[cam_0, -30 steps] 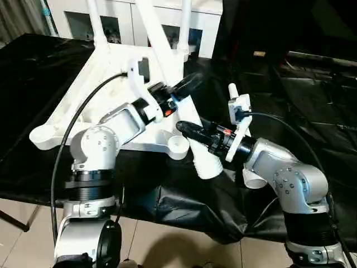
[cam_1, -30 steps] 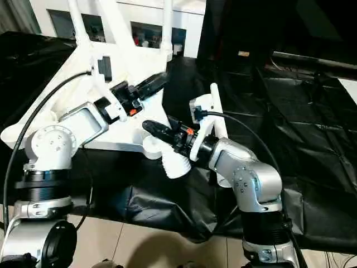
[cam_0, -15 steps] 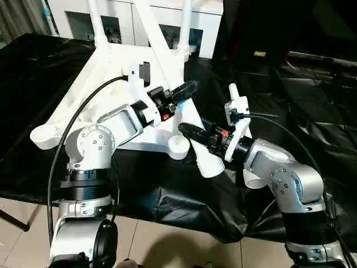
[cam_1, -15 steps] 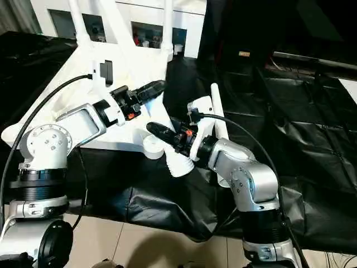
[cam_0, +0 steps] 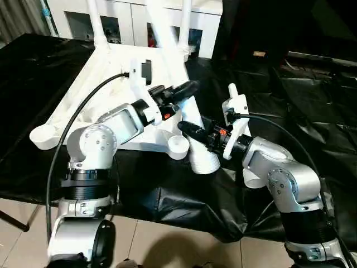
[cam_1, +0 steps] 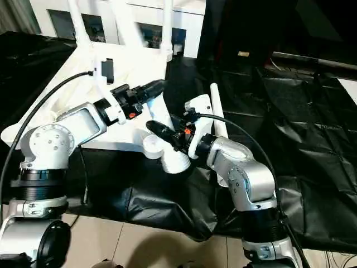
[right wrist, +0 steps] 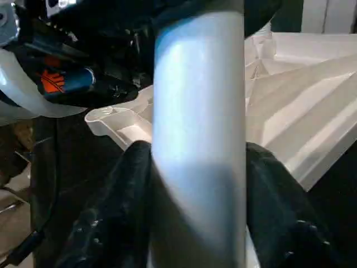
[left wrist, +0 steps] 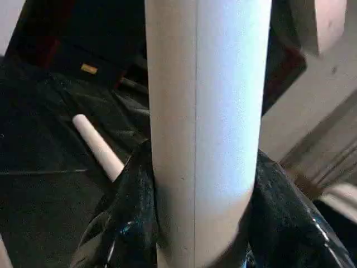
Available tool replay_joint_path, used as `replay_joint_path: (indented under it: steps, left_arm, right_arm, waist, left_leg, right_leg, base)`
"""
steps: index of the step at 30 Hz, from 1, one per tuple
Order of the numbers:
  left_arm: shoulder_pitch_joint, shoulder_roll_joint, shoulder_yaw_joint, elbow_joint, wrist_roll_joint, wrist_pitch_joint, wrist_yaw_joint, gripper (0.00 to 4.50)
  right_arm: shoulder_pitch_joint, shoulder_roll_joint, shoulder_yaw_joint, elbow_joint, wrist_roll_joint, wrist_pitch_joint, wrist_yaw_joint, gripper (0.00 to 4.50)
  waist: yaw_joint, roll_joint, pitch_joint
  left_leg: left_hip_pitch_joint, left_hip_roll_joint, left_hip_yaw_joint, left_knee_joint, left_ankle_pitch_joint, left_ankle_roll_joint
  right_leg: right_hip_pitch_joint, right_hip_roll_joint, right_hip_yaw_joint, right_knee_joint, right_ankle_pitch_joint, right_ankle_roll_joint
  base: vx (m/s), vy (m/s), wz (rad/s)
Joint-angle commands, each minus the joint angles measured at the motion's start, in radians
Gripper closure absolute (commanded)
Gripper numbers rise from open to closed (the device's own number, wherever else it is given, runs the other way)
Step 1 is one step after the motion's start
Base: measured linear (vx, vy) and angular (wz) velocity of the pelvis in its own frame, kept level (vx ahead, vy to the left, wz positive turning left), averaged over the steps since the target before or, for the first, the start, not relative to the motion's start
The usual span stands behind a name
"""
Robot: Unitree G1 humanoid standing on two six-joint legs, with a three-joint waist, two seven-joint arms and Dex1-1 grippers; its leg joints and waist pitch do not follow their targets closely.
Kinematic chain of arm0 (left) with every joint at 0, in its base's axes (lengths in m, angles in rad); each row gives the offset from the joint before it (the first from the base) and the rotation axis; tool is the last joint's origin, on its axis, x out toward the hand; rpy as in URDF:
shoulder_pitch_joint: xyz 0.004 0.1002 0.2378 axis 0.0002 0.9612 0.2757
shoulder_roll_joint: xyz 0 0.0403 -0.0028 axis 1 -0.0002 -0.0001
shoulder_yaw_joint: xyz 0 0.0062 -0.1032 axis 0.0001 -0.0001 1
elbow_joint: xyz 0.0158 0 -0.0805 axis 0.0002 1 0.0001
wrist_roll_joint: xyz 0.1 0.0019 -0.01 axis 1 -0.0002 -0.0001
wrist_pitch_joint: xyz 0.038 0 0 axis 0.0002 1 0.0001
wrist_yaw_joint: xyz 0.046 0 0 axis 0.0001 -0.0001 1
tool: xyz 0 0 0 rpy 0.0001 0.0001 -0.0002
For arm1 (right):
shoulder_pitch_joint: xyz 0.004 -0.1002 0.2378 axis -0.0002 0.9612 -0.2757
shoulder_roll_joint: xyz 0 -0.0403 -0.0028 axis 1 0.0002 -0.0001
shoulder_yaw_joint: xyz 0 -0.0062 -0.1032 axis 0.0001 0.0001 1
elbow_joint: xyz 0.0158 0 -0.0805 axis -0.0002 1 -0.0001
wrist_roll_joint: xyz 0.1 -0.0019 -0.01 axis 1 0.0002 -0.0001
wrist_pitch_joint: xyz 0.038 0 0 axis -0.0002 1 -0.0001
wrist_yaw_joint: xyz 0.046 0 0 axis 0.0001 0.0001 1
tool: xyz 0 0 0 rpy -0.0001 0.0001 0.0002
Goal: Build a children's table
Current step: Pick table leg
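Observation:
The children's table top (cam_0: pixel 83 95) lies upside down on a black-covered bench, ribs up. Two legs (cam_0: pixel 95 22) stand in its far sockets. The near corner socket (cam_0: pixel 178 146) is open. A loose white leg (cam_0: pixel 203 159) slants across that corner with its wide end low beside the socket. My right gripper (cam_0: pixel 184 127) is shut on this leg (right wrist: pixel 198 139) near the wide end. Higher up, my left gripper (cam_0: pixel 189 87) clasps the same leg (left wrist: pixel 206 111), with black fingers (left wrist: pixel 131 206) against both sides.
Another white leg (cam_1: pixel 215 109) lies on the black cloth behind my right arm. A white glass-door cabinet (cam_0: pixel 206 22) stands behind the bench. The left corner socket (cam_0: pixel 42 134) sits near the bench edge. Black cloth (cam_0: pixel 301 100) spreads out to the right.
My left gripper's fingers have closed in on the slanted leg. The leg's wide end has shifted slightly toward the near corner socket.

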State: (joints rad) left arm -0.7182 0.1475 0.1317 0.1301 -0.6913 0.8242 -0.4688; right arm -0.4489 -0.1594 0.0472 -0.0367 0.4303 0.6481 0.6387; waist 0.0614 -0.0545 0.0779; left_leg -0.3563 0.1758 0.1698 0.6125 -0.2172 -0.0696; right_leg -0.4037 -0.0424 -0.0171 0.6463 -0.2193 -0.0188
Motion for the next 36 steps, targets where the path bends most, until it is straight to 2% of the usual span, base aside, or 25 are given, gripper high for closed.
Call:
replay_joint_path:
  steps: [1,4,5,8,11,13,22,26,30,36]
  left_arm:
    - [-0.009,0.026,-0.051,-0.046,0.023,-0.048,-0.098,2.64]
    - [-0.007,0.053,-0.089,-0.055,0.039,-0.075,-0.163,2.68]
    - [-0.006,0.075,-0.113,-0.062,0.045,-0.093,-0.225,2.68]
    - [-0.009,0.108,-0.144,-0.064,0.061,-0.113,-0.29,2.69]
    - [-0.016,0.133,-0.159,-0.062,0.06,-0.119,-0.345,2.69]
    - [-0.02,0.163,-0.189,-0.065,0.067,-0.127,-0.405,2.69]
    - [-0.027,0.178,-0.217,-0.056,0.087,-0.151,-0.452,2.69]
    - [-0.031,0.18,-0.226,-0.048,0.09,-0.171,-0.488,2.69]
    - [-0.038,0.18,-0.224,-0.039,0.089,-0.182,-0.505,2.69]
    - [-0.034,0.179,-0.221,-0.046,0.083,-0.181,-0.515,2.69]
  right_arm:
    - [-0.022,-0.015,0.002,-0.008,0.028,0.026,0.038,1.79]
    - [-0.021,-0.041,0.017,-0.016,0.028,0.036,0.068,1.45]
    - [-0.02,-0.067,0.017,-0.024,0.043,0.055,0.101,1.42]
    - [-0.024,-0.104,0.004,-0.034,0.084,0.091,0.156,1.4]
    - [-0.034,-0.135,-0.008,-0.031,0.126,0.126,0.205,1.4]
    - [-0.046,-0.166,0.002,-0.021,0.141,0.155,0.247,1.4]
    - [-0.062,-0.2,0.038,-0.007,0.128,0.178,0.287,1.4]
    - [-0.059,-0.211,0.095,0.01,0.104,0.173,0.3,1.4]
    - [-0.065,-0.212,0.111,0.021,0.093,0.171,0.309,1.4]
    - [-0.069,-0.21,0.126,0.039,0.076,0.157,0.311,1.4]
  waist:
    - [0.006,0.008,-0.088]
    - [0.005,0.01,-0.087]
    - [0.006,0.006,-0.087]
    - [0.006,0.007,-0.086]
    - [0.005,0.003,-0.086]
    - [0.005,0.004,-0.087]
    - [0.005,0.002,-0.088]
    - [0.006,0.002,-0.089]
    - [0.006,-0.001,-0.089]
    - [0.007,0.001,-0.088]
  left_leg:
    - [-0.001,0.036,-0.01,-0.054,0.084,0.06]
    - [0.001,0.038,-0.009,-0.053,0.087,0.053]
    - [0.001,0.037,-0.01,-0.054,0.083,0.056]
    - [0.001,0.037,-0.008,-0.054,0.074,0.055]
    - [0.0,0.037,-0.007,-0.054,0.063,0.053]
    - [0.001,0.037,-0.007,-0.053,0.071,0.054]
    - [0.0,0.037,-0.007,-0.052,0.074,0.05]
    - [0.001,0.038,-0.006,-0.051,0.079,0.051]
    - [0.0,0.038,-0.007,-0.051,0.075,0.05]
    - [0.0,0.039,-0.007,-0.051,0.068,0.047]
  right_leg:
    - [0.079,-0.077,0.045,-0.054,0.155,-0.241]
    - [0.077,-0.077,0.044,-0.051,0.18,-0.256]
    - [0.08,-0.077,0.044,-0.053,0.175,-0.255]
    - [0.08,-0.076,0.045,-0.052,0.174,-0.256]
    - [0.08,-0.077,0.045,-0.055,0.151,-0.256]
    - [0.08,-0.077,0.045,-0.052,0.152,-0.261]
    - [0.079,-0.077,0.044,-0.052,0.145,-0.268]
    - [0.078,-0.078,0.044,-0.051,0.152,-0.273]
    - [0.079,-0.078,0.044,-0.051,0.156,-0.273]
    - [0.079,-0.08,0.044,-0.051,0.146,-0.274]
  base:
    - [0.0,0.0,0.0]
    - [0.0,0.0,0.0]
    - [0.0,0.0,0.0]
    - [0.0,0.0,0.0]
    - [0.0,0.0,0.0]
    - [0.0,0.0,0.0]
    - [0.0,0.0,0.0]
    - [0.0,0.0,0.0]
    - [0.0,0.0,0.0]
    - [0.0,0.0,0.0]
